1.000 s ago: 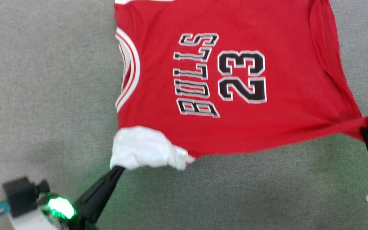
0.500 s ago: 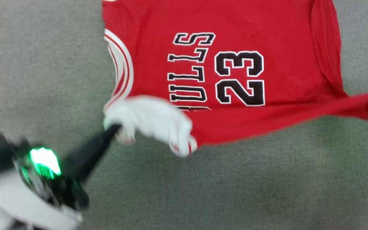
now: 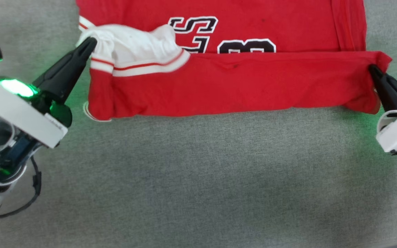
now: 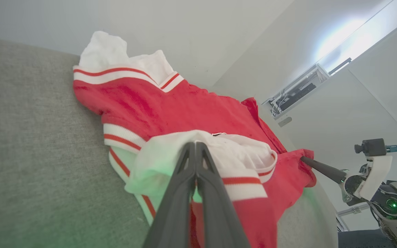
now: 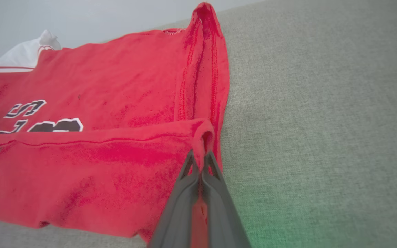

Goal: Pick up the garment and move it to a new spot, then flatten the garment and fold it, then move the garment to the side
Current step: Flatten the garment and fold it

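The garment [image 3: 240,82], a red jersey with white sleeves and black lettering, lies on the grey surface with its near edge folded over the chest print. My left gripper [image 3: 91,42] is shut on the white sleeve [image 3: 133,48] at the fold's left end; the left wrist view has the same pinch [image 4: 195,144]. At the right end my right gripper [image 3: 371,67] is shut on the red hem corner, seen close in the right wrist view [image 5: 200,155]. The lifted edge of the garment [image 5: 91,162] stretches between both grippers. The other white sleeve [image 4: 105,51] lies at the far side.
Grey felt-like cloth [image 3: 198,179] covers the surface all around the jersey, with wide room toward me. In the left wrist view the right arm [image 4: 367,179] shows at the right, against pale walls and a ceiling unit [image 4: 298,91].
Both grippers have carried the near edge of the garment away from me and over the print, covering most of the letters and numerals. The head view has also shifted.
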Controlling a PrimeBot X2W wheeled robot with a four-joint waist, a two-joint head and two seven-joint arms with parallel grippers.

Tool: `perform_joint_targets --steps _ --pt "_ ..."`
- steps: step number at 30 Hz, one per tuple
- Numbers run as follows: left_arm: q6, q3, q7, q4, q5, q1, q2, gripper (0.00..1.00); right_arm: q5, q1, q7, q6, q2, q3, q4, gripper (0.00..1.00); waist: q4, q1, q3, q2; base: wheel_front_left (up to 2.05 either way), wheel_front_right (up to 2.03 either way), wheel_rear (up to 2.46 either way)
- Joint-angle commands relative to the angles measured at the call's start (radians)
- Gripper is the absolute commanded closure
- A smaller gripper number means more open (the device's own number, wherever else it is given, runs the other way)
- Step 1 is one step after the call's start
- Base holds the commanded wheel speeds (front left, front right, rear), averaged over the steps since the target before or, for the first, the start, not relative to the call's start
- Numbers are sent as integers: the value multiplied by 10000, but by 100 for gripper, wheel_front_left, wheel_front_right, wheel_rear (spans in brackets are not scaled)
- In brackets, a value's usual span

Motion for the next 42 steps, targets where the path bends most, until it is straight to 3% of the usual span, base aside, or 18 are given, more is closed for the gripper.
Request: perform_joint_targets --steps 1,8,9,11,12,13,14,18,26,34,38,42 --pt "18 -120 -53 185 14 -180 -94 100 -98 -149 -194 -17 -79 113 186 100 -120 0 236 0 0 0 0" --pt "34 -973 -236 1454 221 -348 6 100 -4 -651 -964 -16 -201 697 1279 100 -121 0 411 0 0 0 0" --pt "34 -1061 -303 1601 213 -350 -18 91 -9 -701 -1050 -16 -233 794 1405 100 -111 0 392 0 0 0 0" --pt "35 -1277 -450 1793 285 -408 3 55 6 -739 -1238 -16 -299 954 1590 100 -87 0 308 0 0 0 0" --pt "47 -1391 -506 1885 355 -452 43 11 -24 -745 -1361 -16 -372 1070 1654 84 -67 0 239 0 0 0 0" --pt "49 -1507 -559 1942 406 -487 81 0 -75 -737 -1496 -16 -445 1174 1704 56 -44 0 148 0 0 0 0" --pt "49 -1619 -597 1968 474 -553 142 0 -100 -710 -1621 -16 -497 1220 1764 0 -21 0 58 0 0 0 0" --pt "23 -2049 -577 1966 864 -938 498 0 -38 -504 -2067 -16 -678 1287 1920 0 84 0 -432 0 0 0 0" --pt "18 -2823 639 1627 1481 -1654 1473 0 145 -96 -2304 -16 -1044 1208 2008 0 257 0 -1338 0 0 0 0" --pt "109 -3415 4388 -272 -466 -2078 1962 0 404 91 -2262 -16 -1132 1215 1926 0 271 0 -1757 0 0 0 0" --pt "670 -3617 5460 -759 -504 -2408 1988 0 411 39 -2301 -16 -1083 1343 1804 0 115 0 -1611 0 0 0 0" --pt "1138 -3823 5871 -304 -235 -2657 1548 0 436 -55 -2387 -16 -1014 1409 1722 0 -144 0 -1354 0 0 0 0"
